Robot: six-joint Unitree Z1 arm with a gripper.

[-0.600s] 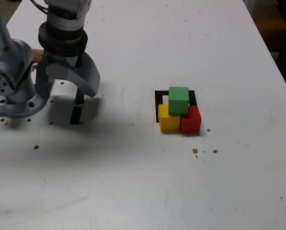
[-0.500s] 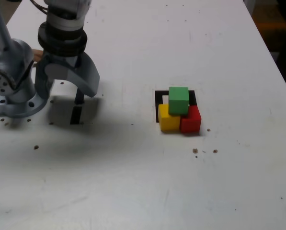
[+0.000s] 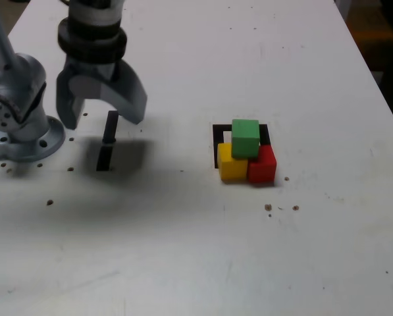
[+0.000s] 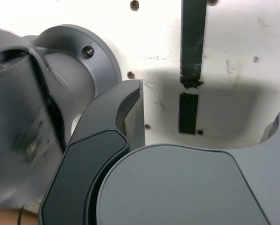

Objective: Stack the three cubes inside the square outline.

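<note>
White matte table [image 3: 196,263] bears three blocky cubes [image 3: 246,151]; grey curved tool [image 3: 101,108] gapes.

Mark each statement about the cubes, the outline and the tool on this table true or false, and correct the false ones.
1. The green cube rests on top of the yellow cube and the red cube. True.
2. The tool is shut on the green cube. False: it is open and empty, far to the exterior view's left of the cubes.
3. The yellow and red cubes sit side by side on the table. True.
4. The cubes form a single column, one on each. False: two below, one on top.
5. The square outline is fully covered. False: part of its black frame shows behind the cubes.
</note>
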